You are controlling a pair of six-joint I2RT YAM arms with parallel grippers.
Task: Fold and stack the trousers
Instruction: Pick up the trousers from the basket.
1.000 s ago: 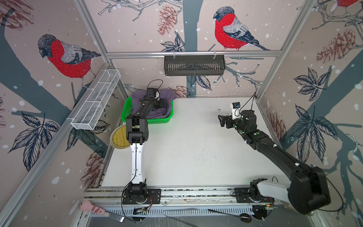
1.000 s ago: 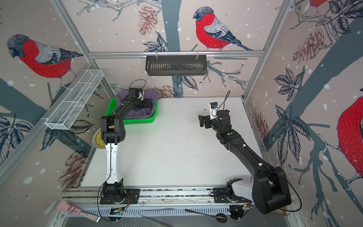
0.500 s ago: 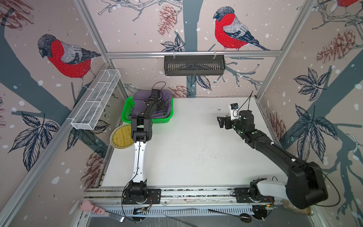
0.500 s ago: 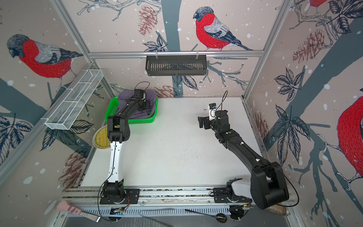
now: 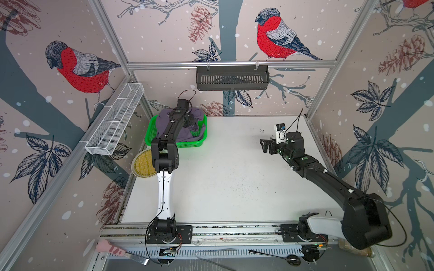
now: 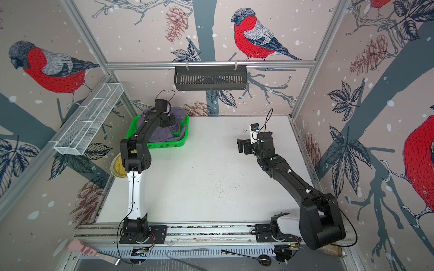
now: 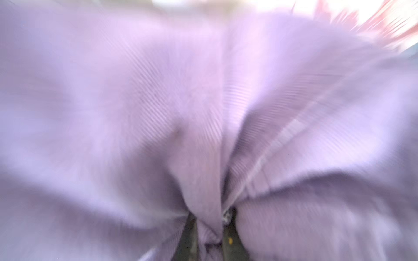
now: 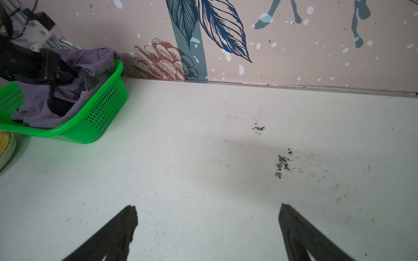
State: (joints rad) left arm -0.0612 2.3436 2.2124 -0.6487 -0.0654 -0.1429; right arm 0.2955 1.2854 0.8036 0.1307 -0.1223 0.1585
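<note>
The purple-grey trousers (image 5: pixel 187 137) (image 6: pixel 162 137) lie crumpled in the green basket (image 5: pixel 187 144) (image 6: pixel 164 146) at the back left of the table, spilling over its far rim. My left gripper (image 5: pixel 191 122) (image 6: pixel 173 122) reaches down into the heap. In the left wrist view the gripper (image 7: pixel 209 228) is shut on a ridge of trousers cloth (image 7: pixel 158 101), which fills that view. My right gripper (image 5: pixel 264 146) (image 6: pixel 240 146) hovers over the bare table at the right, pointing towards the basket. It is open (image 8: pixel 207 209) with nothing between its fingers. From there I see trousers (image 8: pixel 90 65) and basket (image 8: pixel 101 117).
A round yellow disc (image 5: pixel 143 164) lies beside the basket at the table's left edge. A white wire rack (image 5: pixel 115 122) hangs on the left wall and a black shelf (image 5: pixel 232 77) on the back wall. A pink-handled spatula (image 5: pixel 112 250) and a black spoon (image 5: pixel 281 257) lie in front of the rail.
My left gripper has shut on the trousers cloth and risen a little. The right arm has barely shifted and stays open.
</note>
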